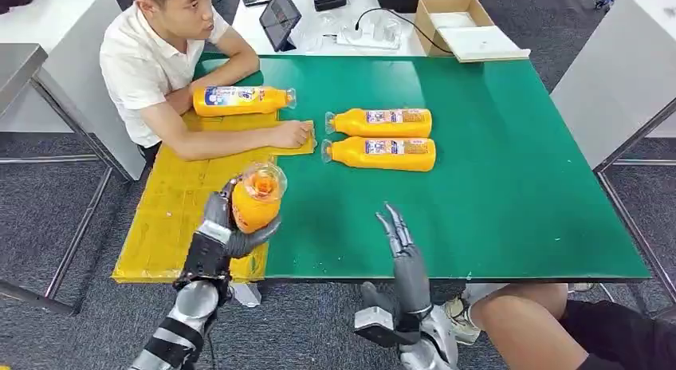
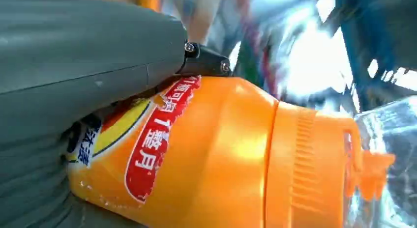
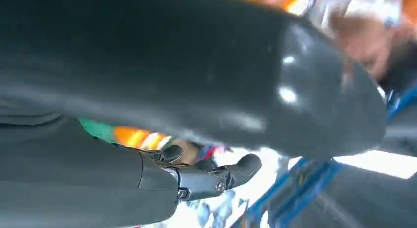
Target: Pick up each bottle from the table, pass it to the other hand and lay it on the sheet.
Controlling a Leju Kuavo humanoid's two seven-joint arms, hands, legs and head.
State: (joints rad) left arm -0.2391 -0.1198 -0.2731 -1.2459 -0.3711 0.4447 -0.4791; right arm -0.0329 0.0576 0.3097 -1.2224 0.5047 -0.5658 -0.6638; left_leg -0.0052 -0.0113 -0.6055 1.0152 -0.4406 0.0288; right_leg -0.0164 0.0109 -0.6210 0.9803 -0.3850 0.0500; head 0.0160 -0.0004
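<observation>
Gripping an orange bottle [image 1: 257, 198], the left hand [image 1: 219, 234] is raised over the near left part of the table, just where the yellow sheet [image 1: 171, 206] meets the green mat [image 1: 494, 171]. Left forearm rises steeply from the near edge; the bottle is tilted with its clear cap end toward the camera, clear of the surface. In the left wrist view the grey thumb lies across the label and the bottle [image 2: 211, 154] runs away from the palm, its orange neck and clear cap out past the fingers. Right hand [image 1: 405, 254] stands to the right of it, over the mat's near edge, well apart from the held bottle, fingers straight and pointing up and away, slightly spread, holding nothing. Right wrist view is blurred, with the fingers [image 3: 216, 176] extended. Two more bottles [image 1: 381, 122] [image 1: 381, 153] lie side by side on the mat toward the far middle, caps to the left. A fourth bottle [image 1: 241, 100] lies on the sheet's far end, cap to the right. A person [image 1: 171, 63] sits at the far left, forearm resting across the sheet, hand at its right edge.
</observation>
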